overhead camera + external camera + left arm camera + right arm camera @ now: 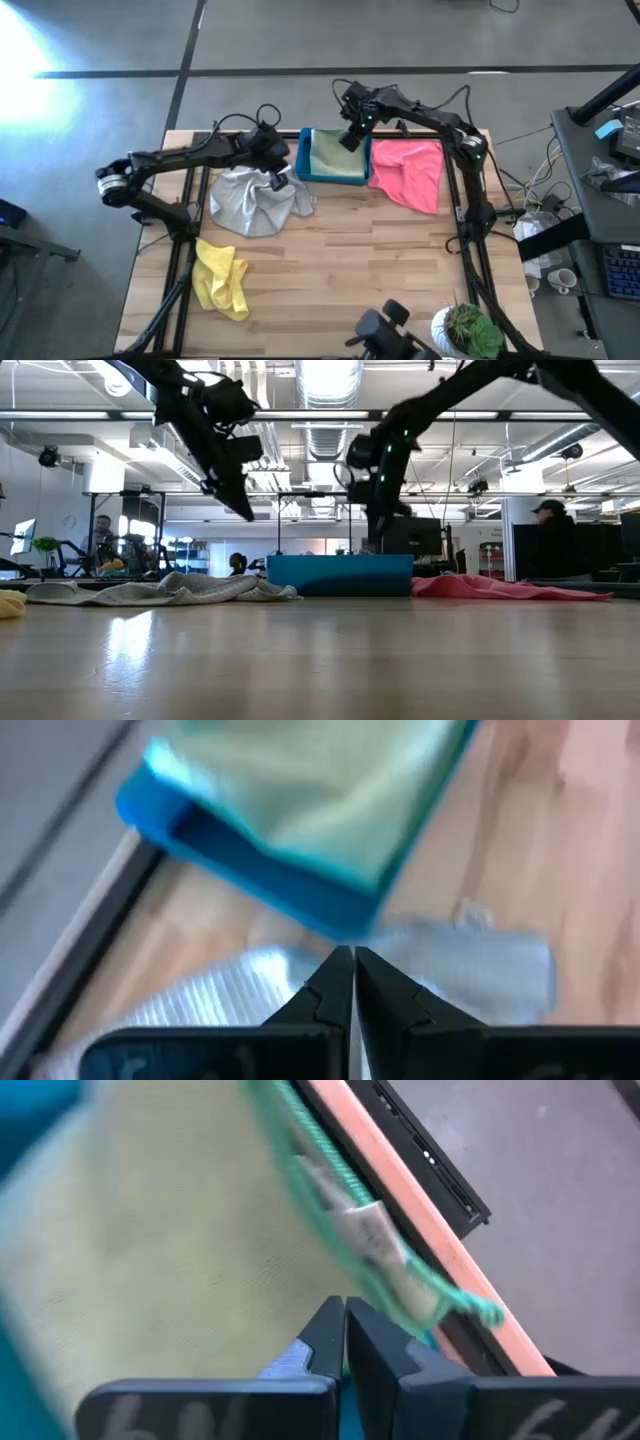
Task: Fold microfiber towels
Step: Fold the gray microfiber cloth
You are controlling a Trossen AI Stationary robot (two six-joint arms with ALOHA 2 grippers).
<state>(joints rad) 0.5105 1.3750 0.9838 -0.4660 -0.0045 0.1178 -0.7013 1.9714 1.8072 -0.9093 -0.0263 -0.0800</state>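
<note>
Hovering: left gripper (278,180) pinched shut, empty | grey towel (250,203) directly beneath, nearer this arm | right gripper (350,140) closed, empty, over sage towel (335,152) in bin (303,160)

Both robot arms are dark, almost black, and made of long thin parts joined by round, chunky joints. The left arm (180,158) has a shiny silver ring near its base end. The right arm (430,120) has a small green light glowing on its wrist, and another green light near its gripper. Thin black cables loop over the tops of both arms. The left gripper (353,960) has two flat, black, pointed fingers. The right gripper (344,1310) looks the same, with pale marks on its black body.
</note>
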